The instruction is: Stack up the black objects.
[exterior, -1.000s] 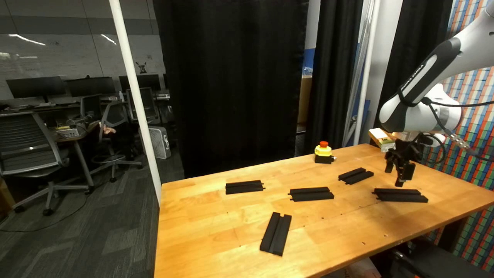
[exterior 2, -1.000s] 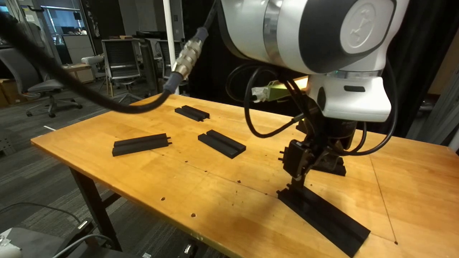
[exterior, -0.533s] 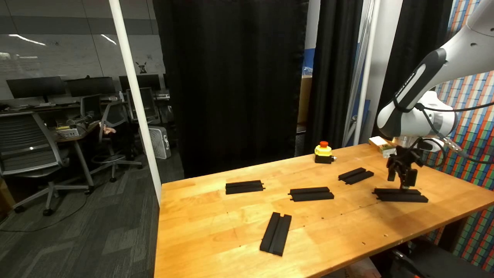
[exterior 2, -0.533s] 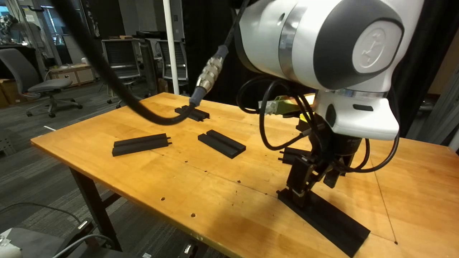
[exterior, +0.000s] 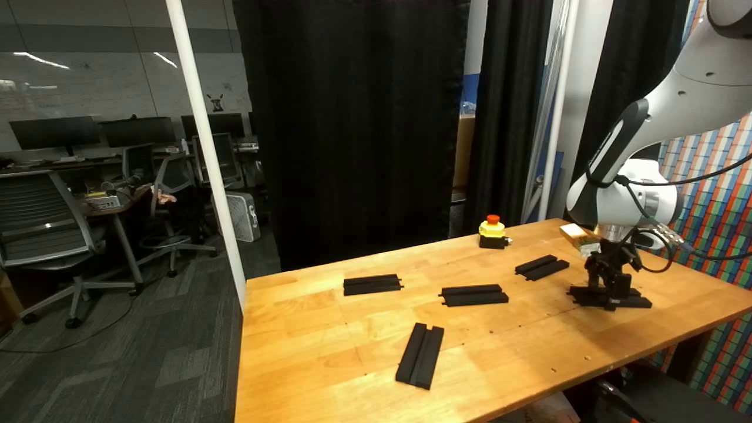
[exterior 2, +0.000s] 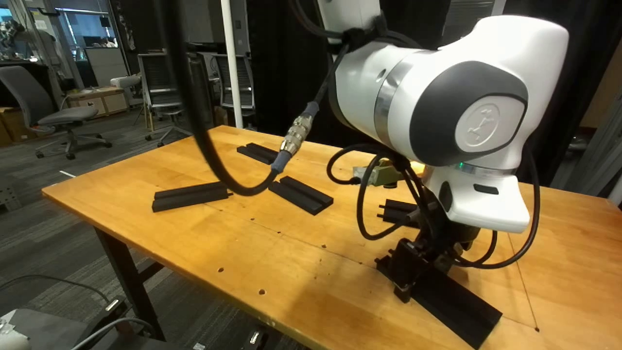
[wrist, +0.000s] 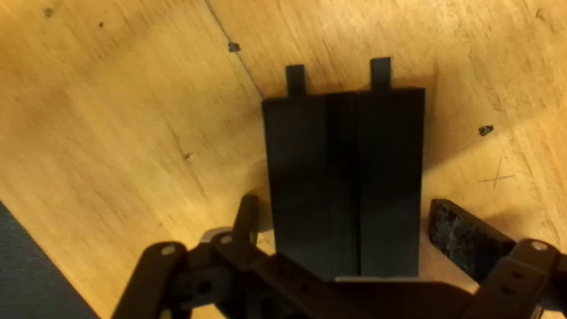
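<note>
Between wide-parted jaws, ungripped: flat black bar (wrist: pixel 343 181), grooved lengthwise, two end pegs (wrist: pixel 380 75).

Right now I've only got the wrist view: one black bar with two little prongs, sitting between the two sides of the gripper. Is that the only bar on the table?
Observer: No, four more black bars lie on the table in an exterior view, each apart from the others.
Visitor: Oh! Anything colourful out there?
Observer: Yes, a yellow device with a red top stands near the table edge by the black curtain.
Visitor: And does my bar have prongs at the end I can't see?
Observer: None show there; that end looks plain in both exterior views.
</note>
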### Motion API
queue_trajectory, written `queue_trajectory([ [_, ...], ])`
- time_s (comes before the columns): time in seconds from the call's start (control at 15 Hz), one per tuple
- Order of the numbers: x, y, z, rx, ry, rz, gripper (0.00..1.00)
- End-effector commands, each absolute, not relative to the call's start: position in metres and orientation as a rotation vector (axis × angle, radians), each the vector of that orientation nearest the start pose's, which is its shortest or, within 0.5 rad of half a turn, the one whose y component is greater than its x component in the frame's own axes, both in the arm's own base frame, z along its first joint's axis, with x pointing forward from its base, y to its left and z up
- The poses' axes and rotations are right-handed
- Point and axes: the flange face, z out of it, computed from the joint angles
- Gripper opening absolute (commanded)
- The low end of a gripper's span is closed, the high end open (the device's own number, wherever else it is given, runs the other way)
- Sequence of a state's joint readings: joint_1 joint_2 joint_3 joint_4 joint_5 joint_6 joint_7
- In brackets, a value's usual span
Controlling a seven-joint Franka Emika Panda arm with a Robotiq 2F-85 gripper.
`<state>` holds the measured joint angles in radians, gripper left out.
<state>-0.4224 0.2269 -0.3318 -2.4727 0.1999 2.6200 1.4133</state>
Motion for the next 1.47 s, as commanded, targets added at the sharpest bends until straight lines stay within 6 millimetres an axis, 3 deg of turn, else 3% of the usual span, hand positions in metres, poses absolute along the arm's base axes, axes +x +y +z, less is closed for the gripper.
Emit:
queue_trajectory([
  [0.0, 0.339, -0.337, 0.197, -1.235, 2.882, 0.071, 1.0],
  [0.07, 0.339, -0.335, 0.198, -1.241, 2.871, 0.072, 0.75],
  [0.13, 0.34, -0.334, 0.199, -1.253, 2.865, 0.064, 0.73],
  [0.33, 0.345, -0.334, 0.209, -1.299, 2.838, 0.047, 0.53],
  [0.8, 0.369, -0.34, 0.243, -1.444, 2.762, -0.018, 0.45],
  [1.13, 0.413, -0.347, 0.281, -1.643, 2.66, -0.157, 0.45],
  [1.4, 0.446, -0.349, 0.294, -1.803, 2.531, -0.2, 0.45],
])
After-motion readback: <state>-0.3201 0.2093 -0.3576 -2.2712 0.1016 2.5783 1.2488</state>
